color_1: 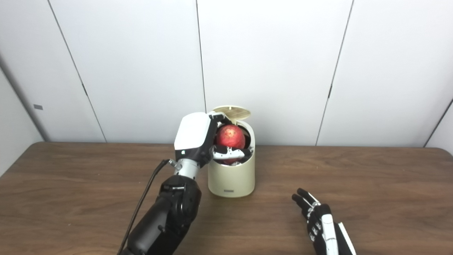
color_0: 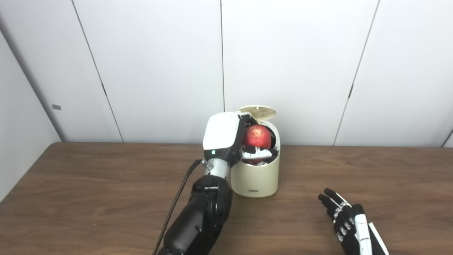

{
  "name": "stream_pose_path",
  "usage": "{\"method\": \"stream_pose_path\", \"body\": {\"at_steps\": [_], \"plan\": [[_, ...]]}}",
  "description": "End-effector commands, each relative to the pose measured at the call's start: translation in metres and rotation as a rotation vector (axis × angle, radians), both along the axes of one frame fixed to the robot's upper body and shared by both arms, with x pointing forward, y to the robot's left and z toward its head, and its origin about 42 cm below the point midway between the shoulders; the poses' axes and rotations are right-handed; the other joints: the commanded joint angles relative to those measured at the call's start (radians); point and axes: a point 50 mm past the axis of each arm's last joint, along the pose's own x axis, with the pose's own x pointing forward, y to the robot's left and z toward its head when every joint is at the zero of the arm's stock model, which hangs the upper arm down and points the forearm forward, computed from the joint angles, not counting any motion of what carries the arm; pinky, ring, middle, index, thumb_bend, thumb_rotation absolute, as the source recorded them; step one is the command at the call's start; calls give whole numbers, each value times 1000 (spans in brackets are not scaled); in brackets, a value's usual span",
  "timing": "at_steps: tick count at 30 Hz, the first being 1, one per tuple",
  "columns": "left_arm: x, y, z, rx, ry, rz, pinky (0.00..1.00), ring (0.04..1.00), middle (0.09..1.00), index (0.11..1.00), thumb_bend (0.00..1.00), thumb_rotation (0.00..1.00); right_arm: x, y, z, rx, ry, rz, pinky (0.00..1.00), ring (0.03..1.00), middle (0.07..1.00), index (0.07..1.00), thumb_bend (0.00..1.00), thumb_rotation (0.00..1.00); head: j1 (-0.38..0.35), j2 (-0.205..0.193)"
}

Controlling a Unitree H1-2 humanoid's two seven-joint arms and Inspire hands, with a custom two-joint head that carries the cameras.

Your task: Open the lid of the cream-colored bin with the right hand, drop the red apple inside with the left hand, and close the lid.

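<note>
My view is evenly and softly lit from overhead, with no harsh glare. The white wall [color_0: 283,63] is bright and flat, dimming toward the left edge. The table [color_0: 88,184] shows only a faint sheen. My left hand [color_0: 226,140] casts a weak, soft shadow beside the bin [color_0: 254,177]. Both pictures are slightly soft, with fine detail smeared

The bin [color_0: 254,177] mouth is blocked by the left hand [color_0: 226,140] and apple [color_0: 257,136]; open bench [color_0: 88,184] is left on both sides.
</note>
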Motion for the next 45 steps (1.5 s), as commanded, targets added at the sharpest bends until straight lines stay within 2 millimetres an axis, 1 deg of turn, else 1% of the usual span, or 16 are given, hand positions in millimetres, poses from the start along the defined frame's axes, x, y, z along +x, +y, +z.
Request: {"method": "stream_pose_path", "body": {"at_steps": [1, 3, 4, 5, 6, 7, 13, 18, 25, 26, 27, 28, 29, 31, 39, 45], "plan": [[3, -4, 3, 22, 19, 6, 574, 671, 679, 492, 523, 51, 1, 2, 8, -4, -29, 5, 1000, 911, 816, 809, 573, 943, 1, 1], [3, -3, 2, 29, 27, 13, 582, 681, 689, 493, 523, 53, 1, 2, 8, -1, -31, 6, 1000, 912, 810, 804, 571, 935, 2, 1], [3, -3, 2, 29, 32, 16, 592, 688, 696, 573, 768, 21, 1, 2, 8, 2, -30, 6, 1000, 912, 807, 801, 577, 928, 2, 1], [2, -3, 2, 30, 39, 19, 595, 690, 698, 603, 852, 11, 1, 1, 8, 0, -30, 7, 1000, 911, 805, 798, 578, 924, 5, 0], [2, -3, 2, 31, 46, 22, 595, 692, 702, 623, 897, 5, 1, 1, 8, -3, -29, 6, 1000, 908, 802, 794, 581, 928, 5, 0], [2, -3, 3, 32, 54, 24, 598, 698, 711, 640, 922, 2, 1, 1, 8, -4, -28, 5, 1000, 905, 799, 790, 585, 929, 5, 1], [-1, -4, 6, 26, 73, 30, 615, 731, 753, 681, 948, 8, 2, 0, 7, -2, -27, 5, 1000, 903, 805, 794, 586, 927, 8, 4], [-2, -4, 7, 18, 72, 27, 603, 720, 745, 685, 956, 3, 2, 1, 8, -6, -31, -1, 1000, 897, 795, 788, 590, 916, 6, 6], [-3, -3, 7, -17, 48, 6, 580, 680, 697, 646, 921, 0, 3, -2, 6, -7, -31, -3, 1000, 902, 799, 794, 584, 923, 6, 10], [-3, -3, 7, -33, 43, -1, 564, 653, 665, 611, 877, 0, 3, -2, 6, -3, -29, -3, 1000, 904, 801, 796, 584, 927, 7, 10], [-3, -3, 7, -50, 39, -7, 538, 619, 633, 551, 701, 17, 3, -3, 6, -2, -30, -1, 1000, 906, 803, 798, 582, 926, 7, 10], [-3, -3, 7, -67, 36, -12, 500, 578, 593, 509, 608, 8, 3, -3, 6, -3, -33, 2, 1000, 908, 805, 800, 577, 928, 8, 10], [-3, -2, 7, -81, 34, -17, 436, 481, 561, 490, 543, 3, 3, -4, 6, -3, -33, 0, 1000, 911, 809, 803, 568, 938, 10, 10], [-4, -2, 6, -112, 28, -22, 353, 444, 545, 499, 490, 0, 4, -5, 5, 0, -36, 4, 1000, 912, 808, 805, 560, 937, 14, 10], [-10, 5, 9, -171, -49, -35, 320, 427, 539, 507, 471, 0, 4, -5, 4, -8, -27, 0, 1000, 916, 805, 813, 573, 955, 23, 8], [-21, 17, 23, -221, -86, -45, 320, 418, 529, 506, 472, 0, 4, -6, 4, -1, -36, 1, 1000, 906, 790, 775, 576, 929, 41, 14]]}}
